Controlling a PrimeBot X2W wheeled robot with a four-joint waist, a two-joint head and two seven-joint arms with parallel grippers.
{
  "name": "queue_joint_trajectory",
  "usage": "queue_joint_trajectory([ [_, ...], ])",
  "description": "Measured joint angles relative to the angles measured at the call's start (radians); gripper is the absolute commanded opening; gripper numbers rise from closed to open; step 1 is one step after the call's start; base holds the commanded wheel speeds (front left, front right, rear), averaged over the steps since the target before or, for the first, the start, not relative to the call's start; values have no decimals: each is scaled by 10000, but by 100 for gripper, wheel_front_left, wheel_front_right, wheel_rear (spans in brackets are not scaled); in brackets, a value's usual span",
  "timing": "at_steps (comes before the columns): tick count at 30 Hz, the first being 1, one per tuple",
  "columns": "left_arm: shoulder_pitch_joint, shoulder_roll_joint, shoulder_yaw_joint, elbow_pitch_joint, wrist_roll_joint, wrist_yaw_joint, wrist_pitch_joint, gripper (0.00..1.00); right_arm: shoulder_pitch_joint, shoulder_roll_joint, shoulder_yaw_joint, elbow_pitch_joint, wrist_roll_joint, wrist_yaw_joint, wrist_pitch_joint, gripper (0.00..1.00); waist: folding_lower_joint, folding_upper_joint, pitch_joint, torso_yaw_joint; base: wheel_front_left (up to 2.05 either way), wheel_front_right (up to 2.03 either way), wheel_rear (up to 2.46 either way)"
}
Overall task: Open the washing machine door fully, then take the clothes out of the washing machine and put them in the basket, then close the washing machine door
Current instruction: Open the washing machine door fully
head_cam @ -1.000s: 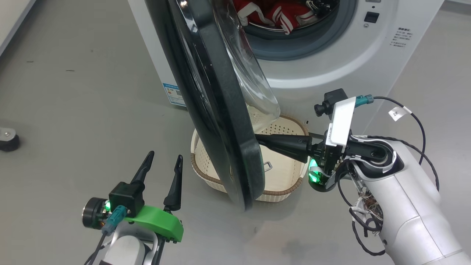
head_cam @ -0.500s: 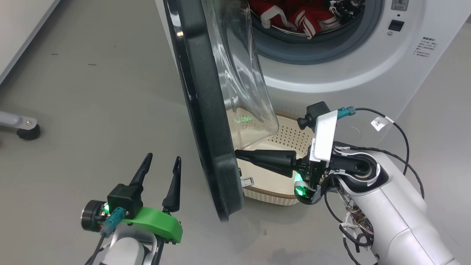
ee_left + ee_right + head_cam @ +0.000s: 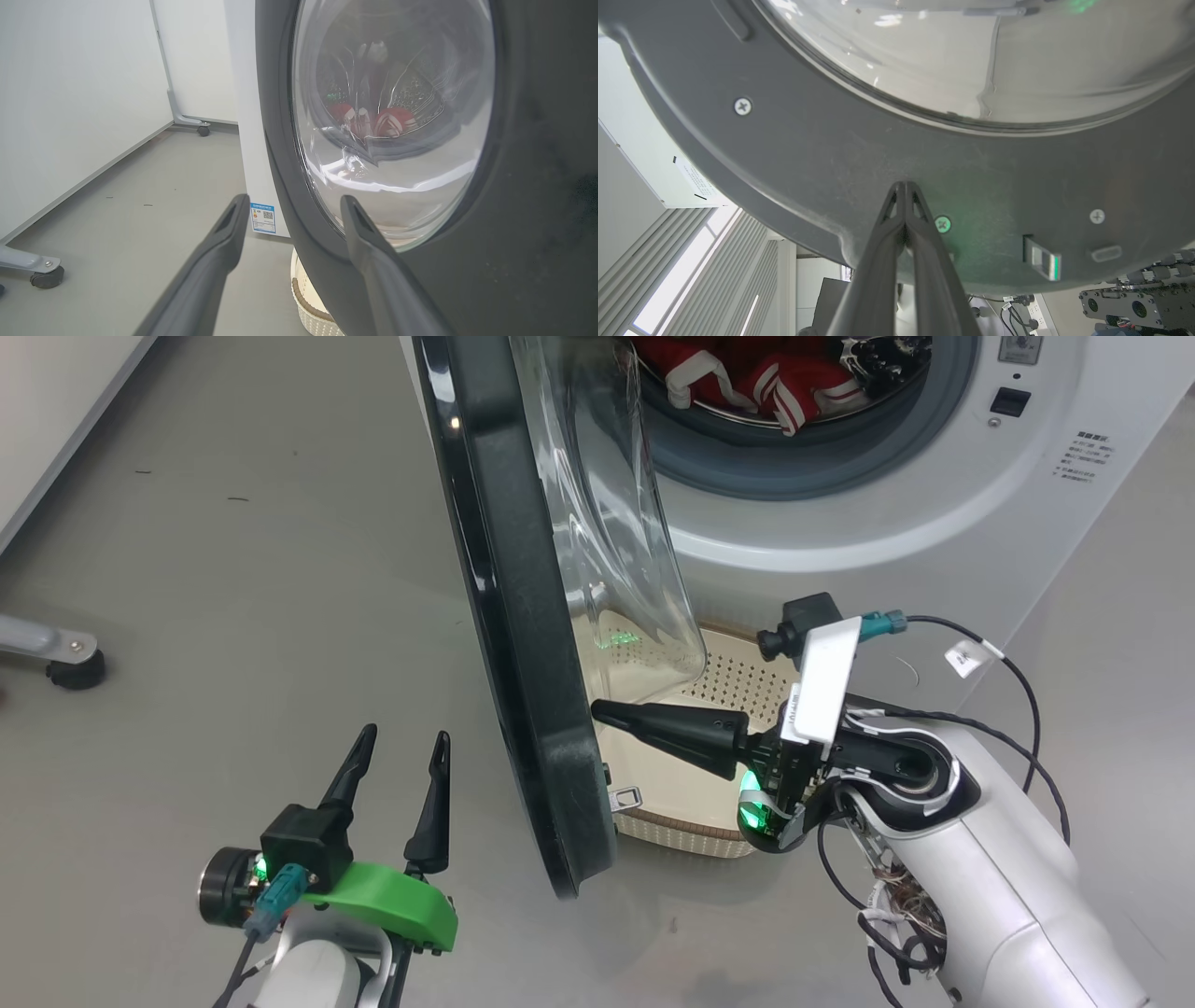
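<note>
Opening the washing machine door point(image 3: 513, 616): right gripper point(image 3: 602, 711), fingers together, is touching its inner face; left gripper point(image 3: 403, 735) is hovering spread. Next: right gripper leaving it and opening.

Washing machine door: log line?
washing machine door: partly open | right jaws: shut, tips against inner face | left jaws: open | clothes: in washing machine

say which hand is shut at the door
The right hand: fingers pressed together, tips at the inner face of the washing machine door. The left hand is open, clear of it.
</note>
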Motion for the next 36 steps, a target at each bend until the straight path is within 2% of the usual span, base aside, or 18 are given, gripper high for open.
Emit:
queue_joint_trajectory([
  [10,55,0,58,-82,0,75,0,100,710,25,-917,-144,447,2,-1103,0,0,0,-19,-165,0,0,0],
  [11,65,0,67,-94,0,75,0,100,779,23,-1047,-182,458,2,-1223,11,0,0,-21,-186,0,0,0],
  [12,80,0,75,-107,0,75,0,100,847,23,-1164,-211,458,2,-1337,11,0,0,-22,-207,0,0,0],
  [13,90,0,81,-115,0,75,0,100,918,27,-1279,-242,458,2,-1475,79,0,0,-24,-227,0,0,0],
  [14,95,0,90,-115,0,75,0,100,1006,31,-1402,-259,456,2,-1632,100,0,0,-27,-248,0,0,0],
  [23,156,4,222,-117,0,84,0,100,1902,6,-2382,-370,-54,8,-3221,100,0,0,-112,-462,0,0,0],
  [29,221,4,217,-119,0,84,0,100,2354,-272,-2869,-788,-1103,8,-4334,100,0,0,-141,-537,0,0,0],
  [36,246,4,232,-121,0,84,0,100,2761,-660,-3152,-1407,-2918,8,-5858,100,0,0,-168,-599,0,0,0],
])
